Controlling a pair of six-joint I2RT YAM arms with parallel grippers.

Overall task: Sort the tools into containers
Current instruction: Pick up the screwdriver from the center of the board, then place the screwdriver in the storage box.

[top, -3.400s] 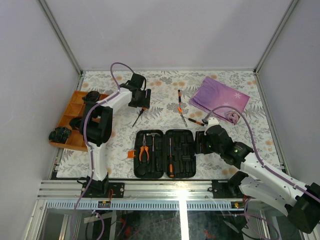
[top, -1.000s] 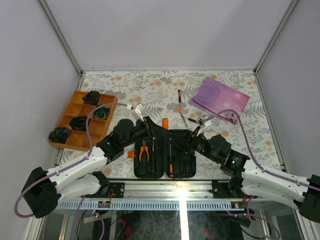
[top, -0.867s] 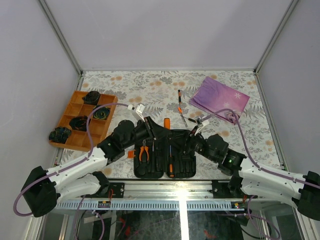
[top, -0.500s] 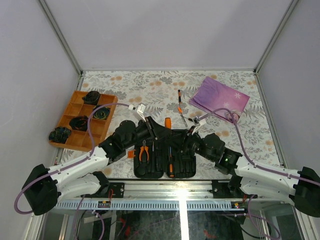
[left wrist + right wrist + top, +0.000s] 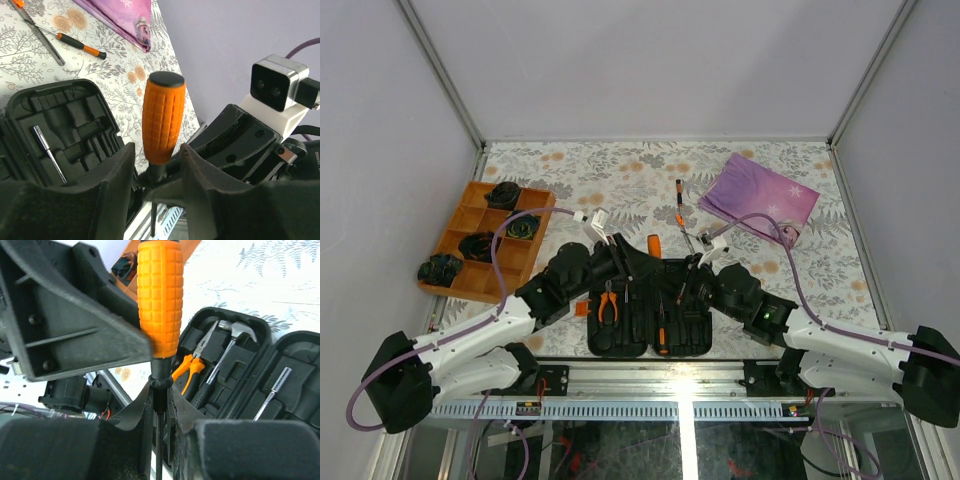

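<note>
I hold one screwdriver (image 5: 653,245) between both grippers. It hangs just above the far rim of the open black case (image 5: 698,340), which lies at the middle of the near edge of the table (image 5: 620,170). The ribbed orange handle stands upright with its black cap on top and the shaft pointing down.

My right gripper (image 5: 159,395) is closed on it low down. Its two fingers pinch the black neck right under the orange grip, and the thin shaft runs on between them.

My left gripper (image 5: 156,150) comes in from the other side, its fingers flanking the lower end of the handle. In that wrist's view one finger touches the orange grip and a sliver of gap shows at the other. I cannot tell whether those jaws clamp the handle or only bracket it.

Below, the left half of the case holds the orange-handled pliers (image 5: 192,365) and the hammer (image 5: 227,347) side by side. The right half holds a second screwdriver (image 5: 661,325) in the slot nearest the hinge.

A loose screwdriver (image 5: 80,45) lies on the table beyond the case, near the purple cloth (image 5: 760,200) toward the far right corner. The orange tray (image 5: 465,292) sits along the left edge, well apart from my grippers.
</note>
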